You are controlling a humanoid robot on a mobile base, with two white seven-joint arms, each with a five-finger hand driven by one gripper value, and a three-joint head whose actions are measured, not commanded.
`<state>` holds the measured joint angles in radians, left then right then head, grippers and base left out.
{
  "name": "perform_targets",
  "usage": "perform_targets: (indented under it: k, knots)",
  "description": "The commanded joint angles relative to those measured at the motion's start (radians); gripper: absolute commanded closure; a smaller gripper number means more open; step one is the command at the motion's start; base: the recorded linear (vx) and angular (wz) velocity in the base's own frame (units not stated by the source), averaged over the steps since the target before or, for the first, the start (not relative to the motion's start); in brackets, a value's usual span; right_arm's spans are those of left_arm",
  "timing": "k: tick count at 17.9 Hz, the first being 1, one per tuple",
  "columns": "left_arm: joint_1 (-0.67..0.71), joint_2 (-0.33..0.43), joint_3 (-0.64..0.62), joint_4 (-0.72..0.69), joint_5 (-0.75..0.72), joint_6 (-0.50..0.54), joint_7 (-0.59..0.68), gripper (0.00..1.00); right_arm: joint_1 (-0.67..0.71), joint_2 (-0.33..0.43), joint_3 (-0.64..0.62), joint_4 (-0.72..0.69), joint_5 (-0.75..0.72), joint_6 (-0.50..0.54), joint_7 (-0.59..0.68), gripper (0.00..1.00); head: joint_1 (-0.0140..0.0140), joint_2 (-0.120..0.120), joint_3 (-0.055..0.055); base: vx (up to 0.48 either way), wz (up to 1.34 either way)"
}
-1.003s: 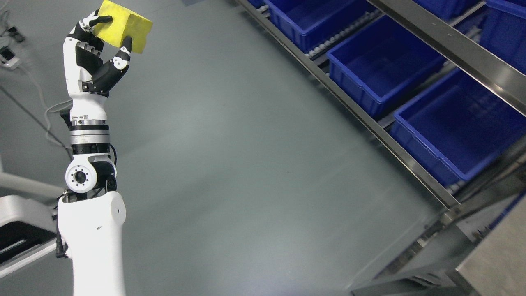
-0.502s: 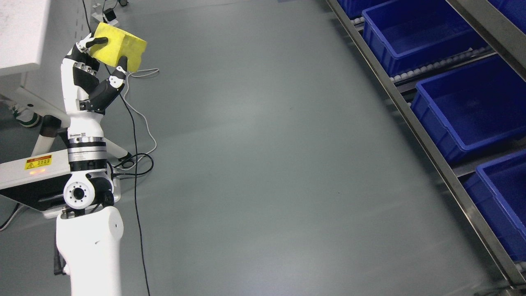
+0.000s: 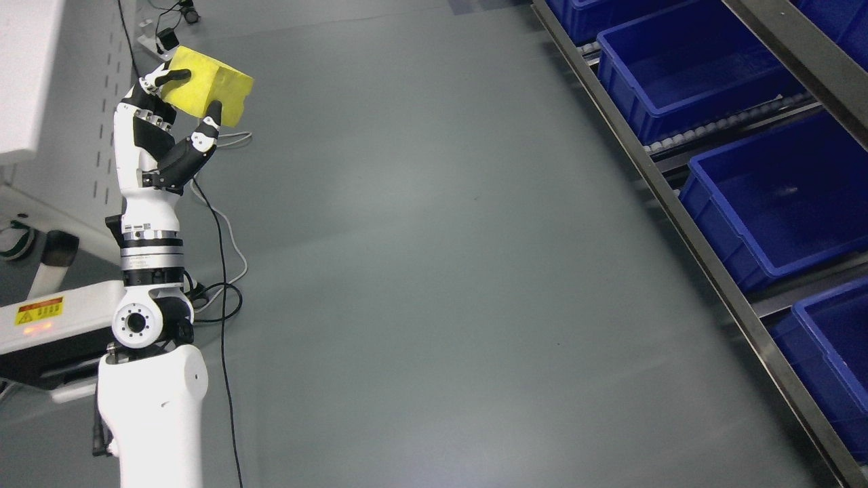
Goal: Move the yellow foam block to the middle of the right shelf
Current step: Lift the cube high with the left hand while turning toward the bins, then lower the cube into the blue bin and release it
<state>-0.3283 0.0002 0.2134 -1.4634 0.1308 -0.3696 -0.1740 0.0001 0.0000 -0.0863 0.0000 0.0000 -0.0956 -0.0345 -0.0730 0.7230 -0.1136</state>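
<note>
A yellow foam block (image 3: 210, 93) is held up at the upper left of the head view, above the grey floor. My left hand (image 3: 173, 118) is shut on it, fingers curled over its top and thumb pressed against its lower edge. The white left arm rises from the bottom left edge. At the right stands a metal shelf (image 3: 685, 227) with roller tracks carrying several blue bins (image 3: 685, 68), far from the block. My right arm does not show.
A white table (image 3: 27, 74) and a machine base with a yellow warning label (image 3: 39, 311) stand at the left. Black and white cables (image 3: 220, 271) trail over the floor beside my arm. Wide grey floor lies between arm and shelf.
The whole picture has shifted, so the camera moved: the shelf now lies further right and the table and cables have come into view. The block stays in my left hand throughout.
</note>
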Motion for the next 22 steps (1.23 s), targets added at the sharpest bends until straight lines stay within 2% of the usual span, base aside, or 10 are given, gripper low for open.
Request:
perform_targets:
  k: [1, 13, 22]
  knots:
    - [0.0, 0.017, -0.035, 0.003, 0.0, -0.002, 0.001, 0.8, 0.001, -0.017, -0.001, -0.017, 0.003, 0.0, 0.001, 0.0, 0.0, 0.0, 0.0, 0.271, -0.33]
    - [-0.044, 0.017, -0.04, 0.005, 0.0, 0.008, 0.001, 0.79, 0.001, -0.017, -0.001, -0.017, 0.003, 0.0, 0.001, 0.0, 0.0, 0.0, 0.0, 0.364, -0.51]
    - [-0.044, 0.017, -0.042, -0.02, 0.0, 0.004, 0.001, 0.79, 0.001, -0.017, 0.0, -0.017, 0.003, 0.0, 0.001, 0.0, 0.0, 0.0, 0.0, 0.42, -0.21]
